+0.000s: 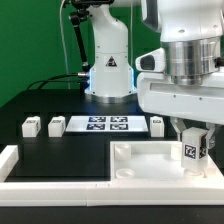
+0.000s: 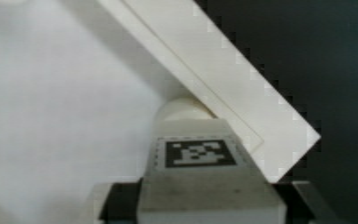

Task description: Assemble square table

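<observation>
The square table's top, a large white slab [image 1: 150, 165] with a raised rim, lies at the front of the table towards the exterior view's right. My gripper [image 1: 193, 157] hangs over the slab's right end, shut on a white tagged leg block [image 1: 192, 150]. In the wrist view the leg block [image 2: 202, 150] sits between my two dark fingers [image 2: 126, 202], its tag facing the camera. The slab's flat face [image 2: 51, 100] and its rim [image 2: 220, 75] lie beneath it. Three more leg blocks stand on the black table: two at the left [image 1: 31, 127] [image 1: 56, 125] and one at the right [image 1: 157, 124].
The marker board [image 1: 108, 124] lies flat between the loose leg blocks. A long white border rail [image 1: 10, 160] runs along the front and left edge of the work area. The arm's white base [image 1: 108, 65] stands behind the marker board.
</observation>
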Controlling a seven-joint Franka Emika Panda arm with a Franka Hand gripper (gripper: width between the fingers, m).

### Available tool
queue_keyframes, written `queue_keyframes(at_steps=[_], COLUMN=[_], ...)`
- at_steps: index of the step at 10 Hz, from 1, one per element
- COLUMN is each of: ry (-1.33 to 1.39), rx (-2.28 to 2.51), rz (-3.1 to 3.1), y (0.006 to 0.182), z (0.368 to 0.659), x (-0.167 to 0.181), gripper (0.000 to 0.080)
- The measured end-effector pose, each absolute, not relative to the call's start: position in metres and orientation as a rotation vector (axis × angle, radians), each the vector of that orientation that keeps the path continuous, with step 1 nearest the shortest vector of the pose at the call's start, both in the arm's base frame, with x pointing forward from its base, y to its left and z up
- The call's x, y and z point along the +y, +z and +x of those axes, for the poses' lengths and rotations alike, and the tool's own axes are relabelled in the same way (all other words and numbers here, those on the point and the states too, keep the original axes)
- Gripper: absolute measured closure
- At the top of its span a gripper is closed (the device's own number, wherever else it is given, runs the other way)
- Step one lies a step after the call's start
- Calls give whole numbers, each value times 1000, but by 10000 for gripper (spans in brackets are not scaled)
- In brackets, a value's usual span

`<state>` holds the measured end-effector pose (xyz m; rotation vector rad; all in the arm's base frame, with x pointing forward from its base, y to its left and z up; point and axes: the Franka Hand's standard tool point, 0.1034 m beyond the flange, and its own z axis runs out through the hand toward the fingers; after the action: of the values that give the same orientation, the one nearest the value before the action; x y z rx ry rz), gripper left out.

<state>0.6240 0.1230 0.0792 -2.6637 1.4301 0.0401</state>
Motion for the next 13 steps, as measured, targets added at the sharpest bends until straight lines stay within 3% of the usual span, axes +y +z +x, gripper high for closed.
queue_keyframes(at_steps=[3, 5, 6, 7, 8, 9, 13], ry=[85, 85, 78, 74, 72, 52, 16], rx=[1857, 1857, 1788, 1626, 1443, 1271, 861], rz=[-2328, -2321, -2373, -2497, -2613, -2695, -2851], y=[78, 78, 78, 79, 82, 83, 82], z=[626, 626, 626, 625, 626, 628, 628], x=[122, 122, 123, 126, 127, 125, 124], gripper=[508, 508, 408, 231, 231, 167, 150])
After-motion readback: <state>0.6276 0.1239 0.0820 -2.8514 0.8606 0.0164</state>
